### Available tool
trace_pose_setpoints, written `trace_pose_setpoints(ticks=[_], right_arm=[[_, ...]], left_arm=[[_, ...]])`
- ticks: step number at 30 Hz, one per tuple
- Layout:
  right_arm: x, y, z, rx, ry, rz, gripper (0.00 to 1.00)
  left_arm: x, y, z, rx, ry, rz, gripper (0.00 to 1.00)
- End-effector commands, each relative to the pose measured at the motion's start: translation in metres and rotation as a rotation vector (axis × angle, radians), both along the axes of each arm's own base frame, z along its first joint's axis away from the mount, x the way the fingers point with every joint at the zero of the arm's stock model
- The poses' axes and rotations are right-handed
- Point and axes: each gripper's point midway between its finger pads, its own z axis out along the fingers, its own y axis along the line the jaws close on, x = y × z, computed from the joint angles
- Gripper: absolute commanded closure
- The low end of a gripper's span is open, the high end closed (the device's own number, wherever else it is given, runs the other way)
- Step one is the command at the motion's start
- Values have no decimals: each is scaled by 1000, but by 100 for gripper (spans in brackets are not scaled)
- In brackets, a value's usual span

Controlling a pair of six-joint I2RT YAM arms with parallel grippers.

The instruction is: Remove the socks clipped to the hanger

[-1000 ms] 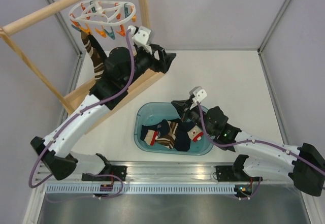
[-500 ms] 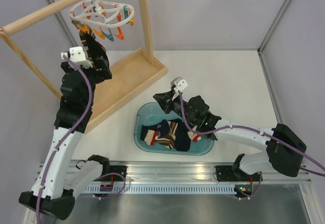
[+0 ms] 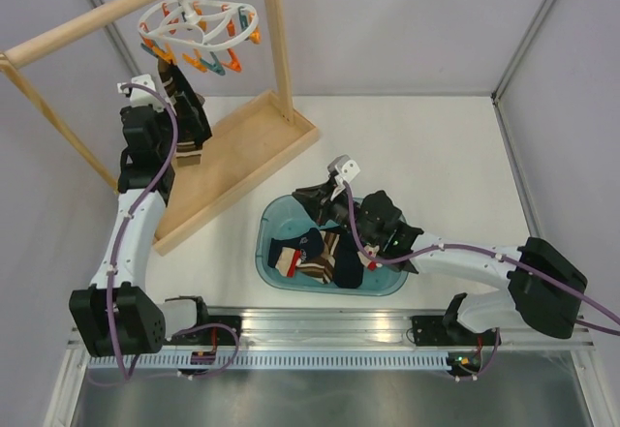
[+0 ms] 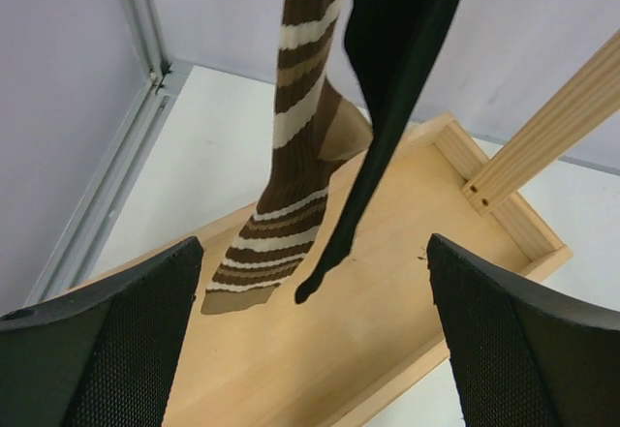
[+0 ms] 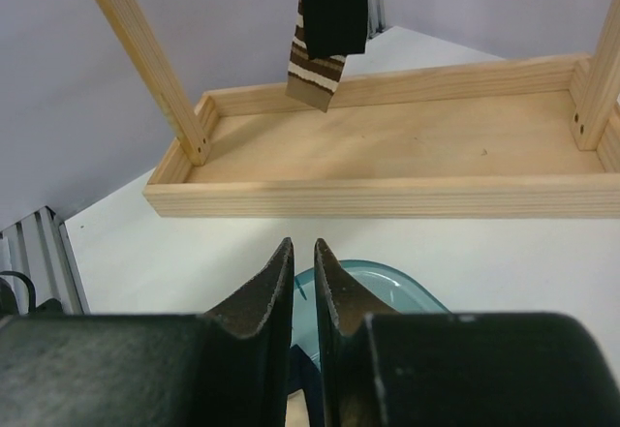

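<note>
Socks: striped sock [image 4: 291,175] and black sock [image 4: 387,78] dangling off the hanger [image 3: 199,28], over the wooden tray [image 4: 407,320]. More piled in the teal basin [image 3: 269,222]. Left gripper [image 4: 315,340] spread wide level with them, right gripper [image 5: 301,282] nearly pinched together, holding nothing.

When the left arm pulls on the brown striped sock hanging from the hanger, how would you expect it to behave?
Likely floppy: the striped sock hangs limp beside the black sock. Probably light, stretching before its clip lets go. The hanger dangles from its hook, so it may swing.
</note>
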Motion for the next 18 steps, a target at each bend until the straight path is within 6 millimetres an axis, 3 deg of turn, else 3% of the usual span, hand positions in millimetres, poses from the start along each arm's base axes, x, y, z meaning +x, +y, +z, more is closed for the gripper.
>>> trace_pose_setpoints(ticks=[1,7,15,18], right_arm=[[-9,-1,14,60,-25,33,82],[-9,0,-1,32,-15,32,82],[-6,16,-21,25,21,66,82],[-7,20,-28,23,38,79,82]], left_arm=[[19,-12,42,-25,-170,-71,0],[31,-20,32,-55,-167,-114,0],[35,-27,41,-65,-205,-153,1],[46,-28,32,-71,-181,-159,3]])
